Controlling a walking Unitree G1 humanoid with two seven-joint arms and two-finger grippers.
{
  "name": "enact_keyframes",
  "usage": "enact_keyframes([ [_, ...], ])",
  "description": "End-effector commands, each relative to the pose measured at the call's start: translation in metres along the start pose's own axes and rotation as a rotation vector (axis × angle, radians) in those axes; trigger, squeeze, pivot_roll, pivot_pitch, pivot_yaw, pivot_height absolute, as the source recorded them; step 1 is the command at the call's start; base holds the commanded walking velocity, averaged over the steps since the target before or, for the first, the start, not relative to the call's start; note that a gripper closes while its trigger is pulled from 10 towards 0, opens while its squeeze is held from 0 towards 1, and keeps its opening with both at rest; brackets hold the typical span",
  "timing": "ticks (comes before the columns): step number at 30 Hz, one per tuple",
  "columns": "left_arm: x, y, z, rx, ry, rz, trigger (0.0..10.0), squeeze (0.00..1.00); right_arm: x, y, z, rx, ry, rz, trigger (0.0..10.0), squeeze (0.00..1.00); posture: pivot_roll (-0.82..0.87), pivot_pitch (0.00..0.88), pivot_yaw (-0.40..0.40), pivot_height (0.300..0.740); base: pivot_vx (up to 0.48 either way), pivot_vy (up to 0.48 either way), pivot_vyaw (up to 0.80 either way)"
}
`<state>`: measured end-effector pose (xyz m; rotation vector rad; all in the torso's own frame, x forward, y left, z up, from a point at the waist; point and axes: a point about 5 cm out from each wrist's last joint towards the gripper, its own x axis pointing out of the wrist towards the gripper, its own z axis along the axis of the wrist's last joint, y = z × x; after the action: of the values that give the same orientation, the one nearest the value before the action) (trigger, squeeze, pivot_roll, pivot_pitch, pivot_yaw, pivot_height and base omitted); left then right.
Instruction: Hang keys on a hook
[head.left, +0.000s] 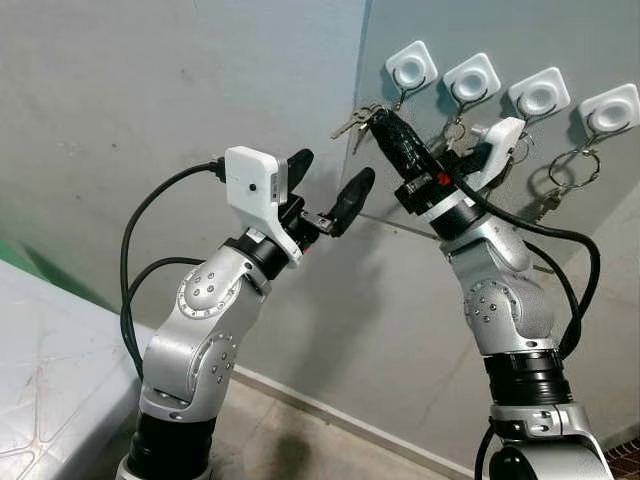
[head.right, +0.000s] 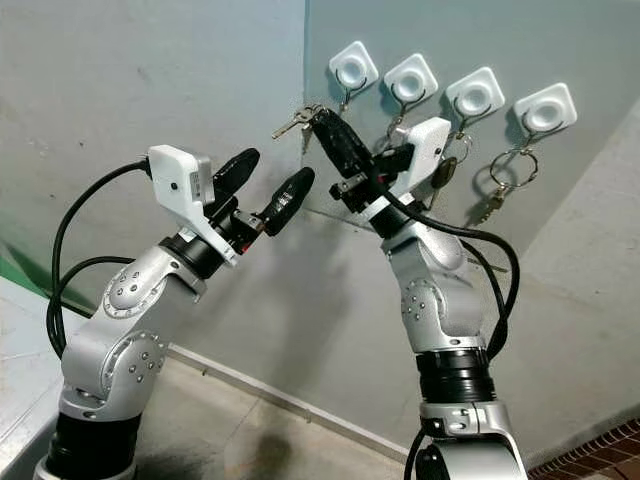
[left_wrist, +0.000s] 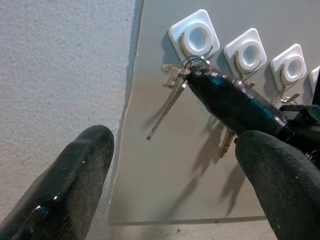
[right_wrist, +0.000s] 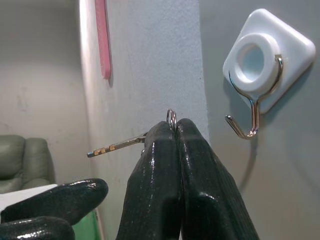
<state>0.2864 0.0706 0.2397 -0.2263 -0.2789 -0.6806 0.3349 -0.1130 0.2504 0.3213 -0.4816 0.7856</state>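
Note:
My right gripper (head.left: 381, 116) is raised against the grey panel, shut on a ring of silver keys (head.left: 352, 123) that stick out to its left. The key ring (right_wrist: 171, 119) peeks above the pinched fingertips, a short way from the leftmost white hook (right_wrist: 260, 70), whose wire hook is bare. That same hook (head.left: 411, 69) heads a row on the panel. My left gripper (head.left: 328, 186) hovers open just left of and below the keys, holding nothing.
Three more white hooks (head.left: 539, 96) continue the row to the right; all three carry hanging key rings (head.left: 565, 175). A grey wall (head.left: 120, 110) stands at left, a pale table edge (head.left: 40, 350) at lower left, and the floor below.

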Motion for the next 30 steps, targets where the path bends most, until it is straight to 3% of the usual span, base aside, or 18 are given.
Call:
enact_keyframes([
  [1,0.001,-0.002,0.006,0.012,-0.013,-0.006,10.0,0.00,0.001,0.000,0.011,0.012,-0.037,0.016,10.0,0.00,0.03,0.032,-0.034,0.736,0.000,0.000,0.00],
  [6,0.001,-0.002,0.006,0.009,-0.013,-0.008,10.0,0.00,0.000,-0.002,0.013,0.119,-0.048,0.002,10.0,0.00,0.03,0.033,-0.032,0.736,0.000,0.000,0.00],
  [11,0.002,-0.003,0.006,0.007,-0.014,-0.009,10.0,0.00,0.003,-0.002,0.016,0.149,-0.056,-0.003,10.0,0.00,0.03,0.034,-0.032,0.736,0.000,0.000,0.00],
  [19,0.001,-0.003,0.007,0.004,-0.017,-0.005,10.0,0.00,0.007,-0.004,0.020,0.276,-0.066,-0.016,10.0,0.00,0.04,0.035,-0.037,0.736,0.000,0.000,0.00],
  [30,0.001,-0.003,0.007,0.002,-0.017,-0.002,10.0,0.00,0.007,-0.008,0.026,0.331,-0.085,-0.042,10.0,0.00,0.04,0.037,-0.037,0.736,0.000,0.000,0.00],
])
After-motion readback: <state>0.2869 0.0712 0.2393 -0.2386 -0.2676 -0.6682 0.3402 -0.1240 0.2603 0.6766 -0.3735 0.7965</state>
